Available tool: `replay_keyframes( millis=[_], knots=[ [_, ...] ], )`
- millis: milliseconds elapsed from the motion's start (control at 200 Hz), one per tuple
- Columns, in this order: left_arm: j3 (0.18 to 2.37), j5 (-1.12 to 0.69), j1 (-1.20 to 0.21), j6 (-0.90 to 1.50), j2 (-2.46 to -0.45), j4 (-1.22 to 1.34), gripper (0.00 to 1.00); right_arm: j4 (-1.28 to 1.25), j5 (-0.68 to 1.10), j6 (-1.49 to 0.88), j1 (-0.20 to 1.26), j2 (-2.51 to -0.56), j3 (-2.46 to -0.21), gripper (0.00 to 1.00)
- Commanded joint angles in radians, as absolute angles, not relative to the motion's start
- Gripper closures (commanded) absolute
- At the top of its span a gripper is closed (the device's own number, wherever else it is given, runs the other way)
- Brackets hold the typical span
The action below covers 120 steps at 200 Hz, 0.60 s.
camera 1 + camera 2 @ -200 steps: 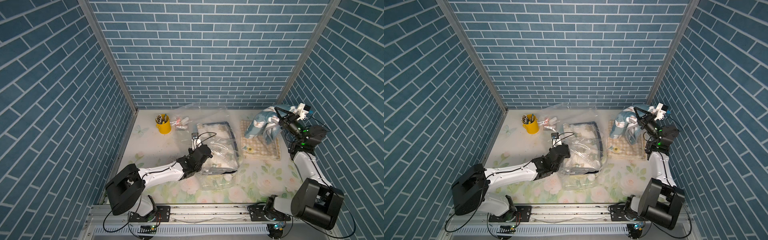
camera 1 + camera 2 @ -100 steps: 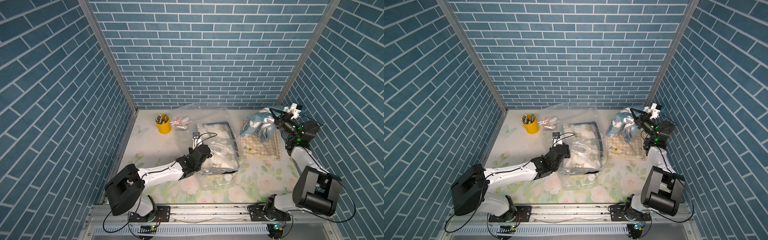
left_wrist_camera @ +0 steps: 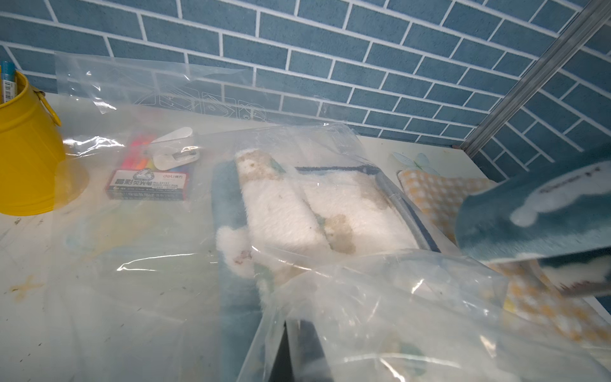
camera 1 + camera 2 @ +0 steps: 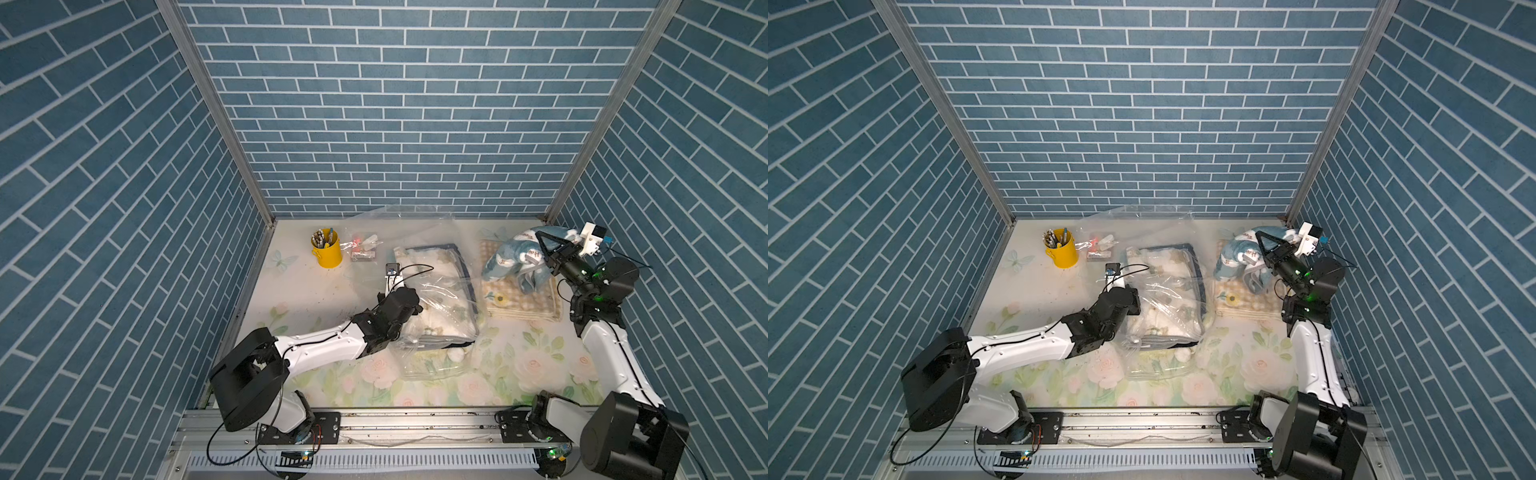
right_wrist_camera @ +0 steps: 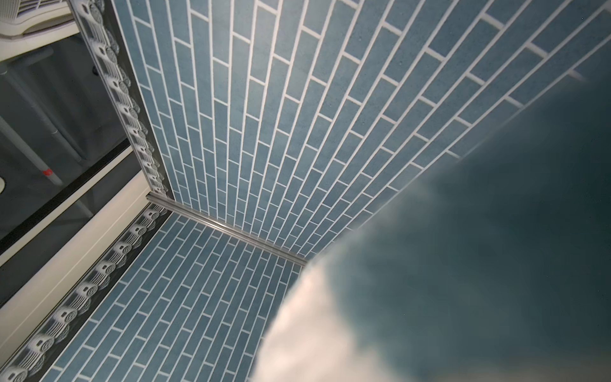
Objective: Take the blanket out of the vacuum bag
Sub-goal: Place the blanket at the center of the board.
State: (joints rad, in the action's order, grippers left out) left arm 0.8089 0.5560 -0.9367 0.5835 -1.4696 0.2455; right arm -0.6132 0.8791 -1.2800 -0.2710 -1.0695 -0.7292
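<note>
- The vacuum bag [image 4: 428, 368] lay crumpled in the middle of the flowered table [image 4: 299, 299], its far end propped up against the back wall.
- Inside it sat a folded white blanket [image 4: 432, 270] with a dark blue border, showing through the clear film in both top views.
- The left gripper [image 4: 413, 309] was low against the bag's left side. Its fingers were together, and in the left wrist view the film [image 3: 396, 297] was bunched up over them, pinched as far as I could see.
- The right gripper [image 4: 542, 249] was raised near the back right corner, its fingers clamped on a blue blanket [image 4: 507, 259] with white patches.
- That blanket hung clear of the bag, just to its right, its lower folds drooping onto a folded yellow checked towel [image 4: 519, 301].
- In the right wrist view the blue blanket [image 5: 479, 248] was only a blur close to the lens.
- A yellow pen cup [image 4: 328, 255] stood upright at the back left, with a marker box [image 4: 363, 255] just beside it, lying under the bag's edge.
</note>
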Motion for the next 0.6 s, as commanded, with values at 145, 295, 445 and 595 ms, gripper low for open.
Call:
replay_keyframes(
  millis=[145,295,445,595],
  knots=[
    [0.814,0.541,-0.917,0.560,-1.472,0.273,1.00,-0.590,0.923,-1.189,-0.277,-1.127,-0.779,1.00],
    [0.831,0.528,-0.913,0.561,-1.496,0.274,1.00,-0.549,0.910,-1.171,-0.266,-1.338,-0.995,1.00],
    [0.857,0.516,-0.904,0.552,-1.512,0.279,1.00,-0.427,0.934,-1.115,-0.265,-1.491,-1.368,1.00],
    [0.860,0.505,-0.905,0.547,-1.511,0.297,1.00,-0.194,0.899,-0.907,-0.265,-1.459,-1.338,1.00]
  ],
)
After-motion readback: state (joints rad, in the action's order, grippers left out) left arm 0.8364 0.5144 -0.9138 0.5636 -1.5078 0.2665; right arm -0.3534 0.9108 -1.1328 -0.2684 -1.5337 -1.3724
